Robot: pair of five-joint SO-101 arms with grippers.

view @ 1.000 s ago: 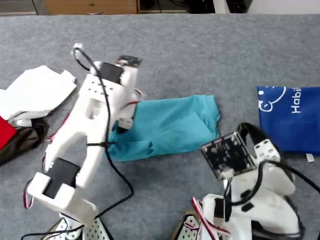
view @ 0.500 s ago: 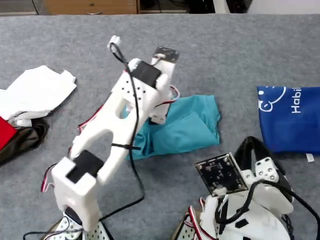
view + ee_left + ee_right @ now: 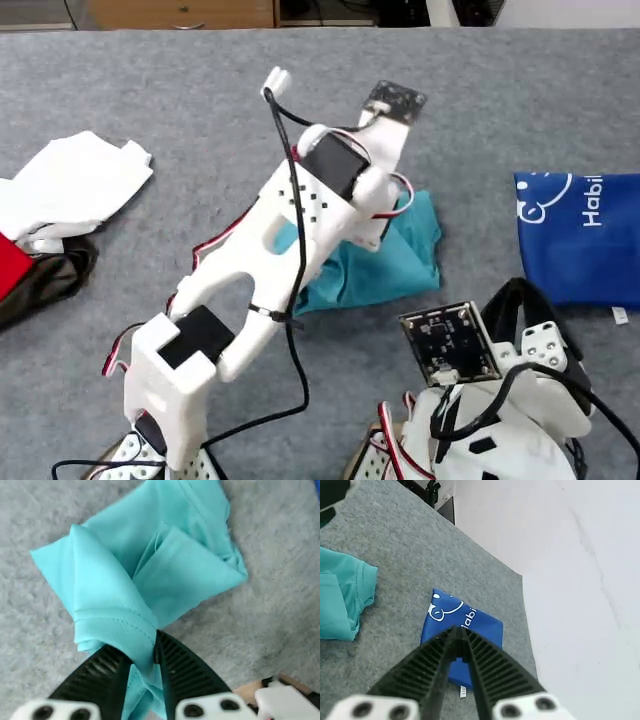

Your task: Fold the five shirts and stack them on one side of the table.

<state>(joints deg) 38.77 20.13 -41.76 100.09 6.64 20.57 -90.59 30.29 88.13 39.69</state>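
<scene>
A teal shirt (image 3: 375,265) lies partly folded at the table's middle, also seen as the teal shirt (image 3: 150,575) and at an edge as the teal shirt (image 3: 340,600). My left gripper (image 3: 142,652) is shut on a fold of its edge, lifted over the rest of the cloth; the left arm (image 3: 300,215) stretches across it. A folded blue shirt (image 3: 580,235) lies at the right edge, also the blue shirt (image 3: 460,635). My right gripper (image 3: 459,635) is shut with nothing in it, held up near the front above the right arm (image 3: 490,400).
A white shirt (image 3: 75,180), a red one (image 3: 12,262) and a dark one (image 3: 50,280) lie heaped at the left edge. Grey cloth covers the table (image 3: 480,110). Wooden furniture (image 3: 180,12) stands beyond the far edge.
My left arm has swung right and farther out, dragging the teal shirt's left edge over toward its right side. The right arm pulled back toward the front.
</scene>
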